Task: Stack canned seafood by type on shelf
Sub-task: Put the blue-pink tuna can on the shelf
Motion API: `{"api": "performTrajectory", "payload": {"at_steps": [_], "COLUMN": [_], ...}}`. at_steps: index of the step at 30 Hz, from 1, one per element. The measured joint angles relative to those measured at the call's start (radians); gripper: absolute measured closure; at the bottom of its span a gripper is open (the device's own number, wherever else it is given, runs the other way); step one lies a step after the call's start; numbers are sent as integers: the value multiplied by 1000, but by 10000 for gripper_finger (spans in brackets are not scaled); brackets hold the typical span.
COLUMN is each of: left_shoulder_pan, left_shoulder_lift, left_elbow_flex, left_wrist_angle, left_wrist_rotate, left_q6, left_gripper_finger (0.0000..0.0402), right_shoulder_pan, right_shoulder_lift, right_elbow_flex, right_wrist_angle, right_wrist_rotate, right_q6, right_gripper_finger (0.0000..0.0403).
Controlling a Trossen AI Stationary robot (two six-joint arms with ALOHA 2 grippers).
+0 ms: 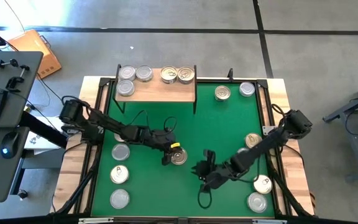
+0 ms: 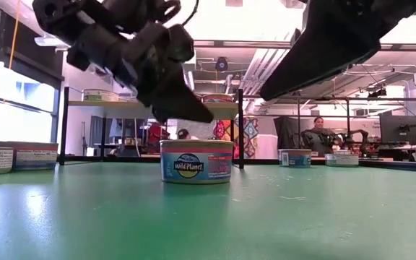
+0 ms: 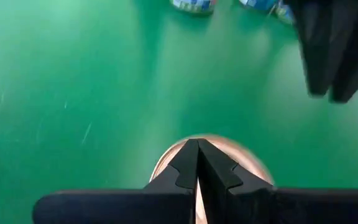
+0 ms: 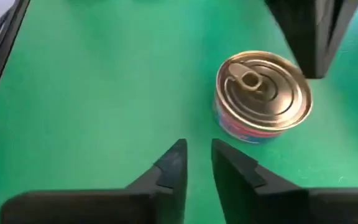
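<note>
left gripper (image 1: 166, 159): mid-frame in the high view, jaws pressed together with nothing between them, tips above and just left of the gold-lid can (image 1: 179, 157); left wrist view shows its fingers (image 3: 188, 168) meeting over that can's lid
right gripper (image 1: 202, 168): lower centre of the high view, right of the gold-lid can and clear of it; jaws parted by a narrow gap, holding nothing, seen in the right wrist view
gold-lid can: centre of the green mat (image 1: 222, 124), upright, pull tab up, blue and red label; centre of the low view
shelf (image 1: 157, 90): top centre of the high view, light wood on black legs
cans on shelf: three silver-lid cans (image 1: 129, 79) clustered at its left end, two gold-lid ones (image 1: 178, 75) side by side near its right end
loose cans, left: three (image 1: 120, 174) in a column at the mat's lower left
loose cans, right: two (image 1: 234, 91) at upper right of the mat, more (image 1: 258, 193) at lower right beside the right arm
background: a person (image 2: 316, 133) seated at right in the low view
</note>
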Motion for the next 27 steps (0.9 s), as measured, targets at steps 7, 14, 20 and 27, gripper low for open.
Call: {"api": "performTrajectory", "payload": {"at_steps": [7, 14, 20, 27], "left_shoulder_pan": [4, 3, -2, 17], "left_shoulder_lift": [45, 42, 13, 55], "left_elbow_flex": [-2, -1, -2, 1], "left_wrist_angle": [-46, -39, -15, -45], "left_wrist_rotate": [-10, -33, -36, -52], "left_q6": [2, -8, -7, 1], "left_gripper_finger": [401, 401, 401, 401], "right_shoulder_pan": [-4, -3, -5, -5], "right_shoulder_lift": [0, 4, 6, 6], "right_elbow_flex": [0, 0, 0, 0], "right_wrist_angle": [-1, 0, 0, 3], "right_wrist_rotate": [-8, 1, 5, 8], "right_q6": [-1, -12, -23, -25], "right_gripper_finger": [294, 292, 282, 268]}}
